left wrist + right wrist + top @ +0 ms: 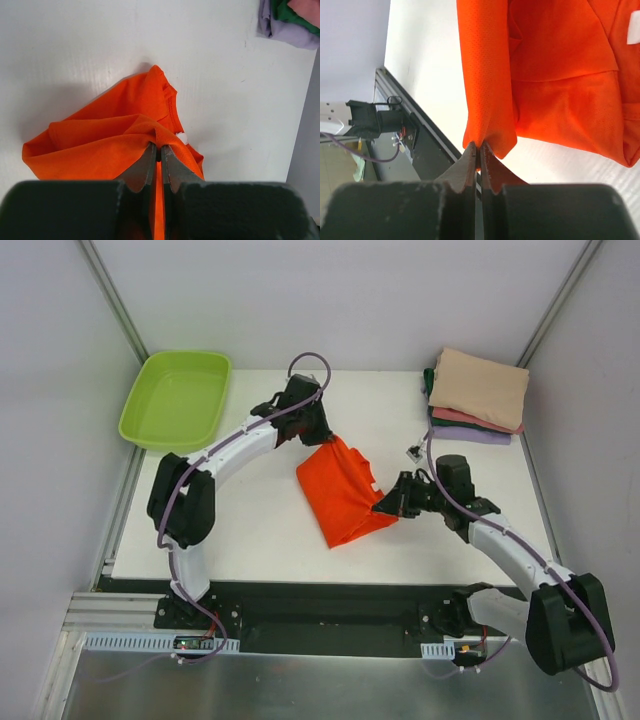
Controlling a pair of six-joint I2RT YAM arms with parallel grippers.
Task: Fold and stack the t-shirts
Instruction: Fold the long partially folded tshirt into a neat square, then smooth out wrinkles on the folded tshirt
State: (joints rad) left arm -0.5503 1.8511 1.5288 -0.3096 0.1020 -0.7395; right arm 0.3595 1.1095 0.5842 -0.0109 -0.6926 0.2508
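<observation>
Grip points on the orange t-shirt, which lies bunched and half folded at centre frame of the top view, its long axis running from upper centre down toward the lower edge. The left gripper, jaws pinched tight on a ridge of cloth, holds the upper end; the right gripper, likewise closed on a doubled edge, holds the lower right side. Cloth sags in loose folds between them, with a white label showing. The stack of folded t-shirts, tan on top, sits at upper right, nearer the right arm; placement there would likely carry the shirt up and rightward.
</observation>
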